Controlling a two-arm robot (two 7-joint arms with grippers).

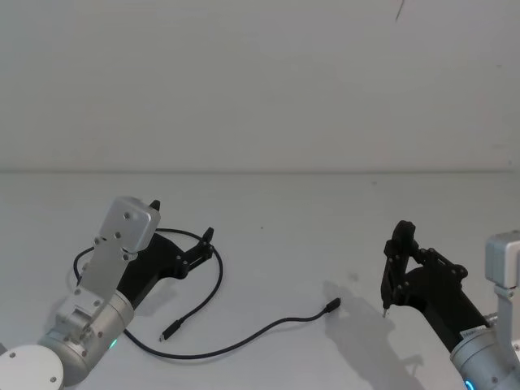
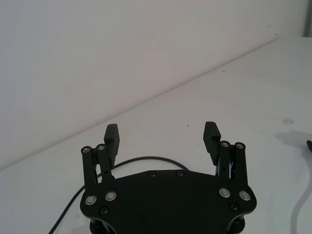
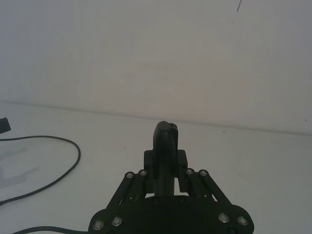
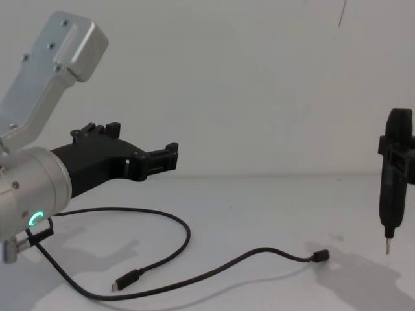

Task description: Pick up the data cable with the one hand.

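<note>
Black against the white bench [image 1: 268,203], the cable [image 1: 284,322] lies along the near edge, part of it arching up off the surface toward its right end. One end curls into a loop at the near left corner, and the rest trails toward the middle of the near edge. The left tool [image 1: 182,221] is the one meant to lift it. It hangs above that loop, and the chest view shows it clear of the bench with its two fingers spread wide and nothing between them. The wrist view of the same tool [image 2: 162,134] shows the curve of the cable passing under the gap without touching either finger [image 2: 112,136]. By my reading the pickup has not yet begun: the tool is roughly over its target but has to come down, straddle the cord and close before anything can be raised. The right tool [image 1: 398,253] stands off near the right edge, well apart from the cable. Its fingers are closed around a pen-like stick [image 4: 397,170] that points its metal tip down at the bench. By count there is one cable with two plugs, one [image 1: 331,306] near the middle and one [image 1: 168,331] inside the sweep of the loop. There are also two tools and one stick.
</note>
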